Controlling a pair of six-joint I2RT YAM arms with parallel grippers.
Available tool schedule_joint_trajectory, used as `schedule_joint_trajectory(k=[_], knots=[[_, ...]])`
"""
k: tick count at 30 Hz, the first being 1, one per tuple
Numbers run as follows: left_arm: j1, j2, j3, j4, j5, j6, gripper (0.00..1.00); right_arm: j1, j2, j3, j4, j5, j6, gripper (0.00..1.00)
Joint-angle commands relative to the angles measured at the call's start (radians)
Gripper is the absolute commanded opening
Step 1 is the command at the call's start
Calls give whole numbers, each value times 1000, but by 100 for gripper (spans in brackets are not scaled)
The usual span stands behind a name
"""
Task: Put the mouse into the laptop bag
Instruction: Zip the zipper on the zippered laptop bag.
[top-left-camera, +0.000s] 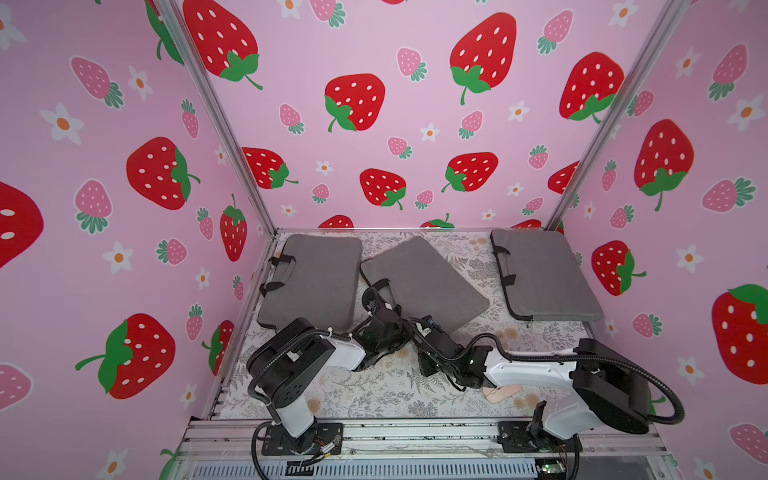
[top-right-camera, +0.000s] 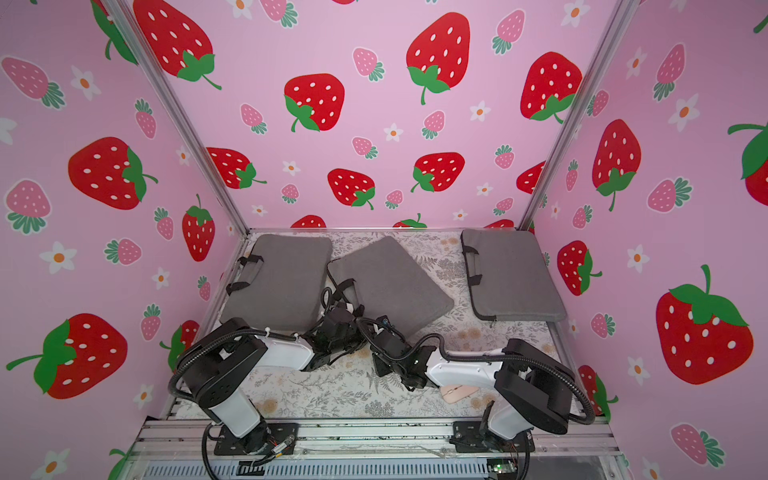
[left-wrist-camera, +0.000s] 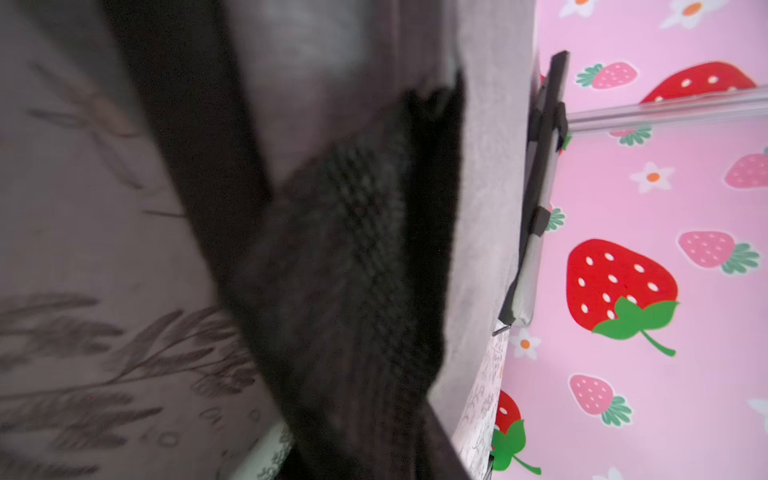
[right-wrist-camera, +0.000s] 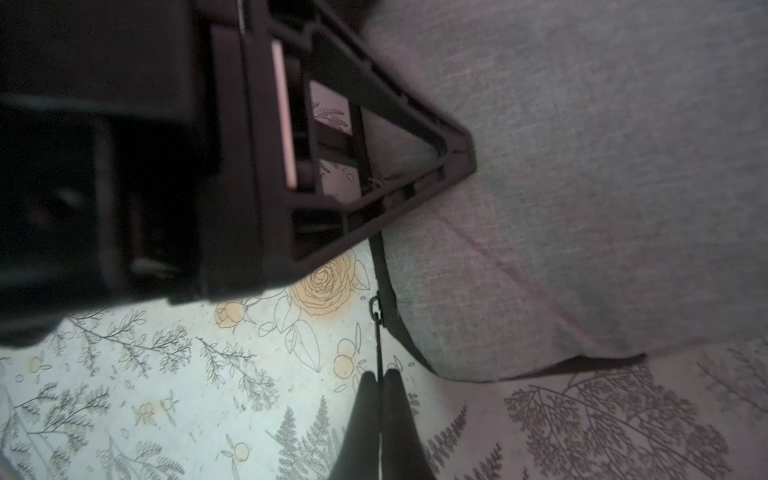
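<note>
- Progress: early stage. The mouse (top-left-camera: 503, 392) lies on the bench (top-left-camera: 365, 395) at the near right, partly hidden under the right forearm. It is well apart from every bag and nothing grips it.
- Target looks to be the middle laptop bag (top-left-camera: 424, 278), lying skewed, with both arms at its near corner.
- Right end effector (right-wrist-camera: 380, 382): fingertips pinched together on the zipper pull (right-wrist-camera: 377, 332), which runs taut to the slider at the bag's edge.
- Left end effector (top-left-camera: 377, 305): at the bag's handle. The left wrist view is blurred but filled by the woven handle strap (left-wrist-camera: 357, 249) against a dark finger, so it appears to be closing on that strap. Not certain.
- Judgement: opening step in hand. Left to do: unzip, pick up the mouse, insert it.
- Containers: left bag (top-left-camera: 316, 274) and right bag (top-left-camera: 544, 274) lie flat and untouched. No opening or contents are visible in any of the three bags.
</note>
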Motion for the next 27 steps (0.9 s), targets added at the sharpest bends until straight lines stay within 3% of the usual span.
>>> schedule_joint_trajectory(k=[1, 11, 27], knots=[[17, 49, 4, 99, 1, -35, 0, 15, 4, 15, -14, 11, 40, 0], [74, 32, -37, 92, 45, -26, 0, -48, -10, -119, -53, 38, 144, 0], [104, 6, -67, 100, 96, -17, 0, -271, -29, -149, -80, 22, 94, 0]])
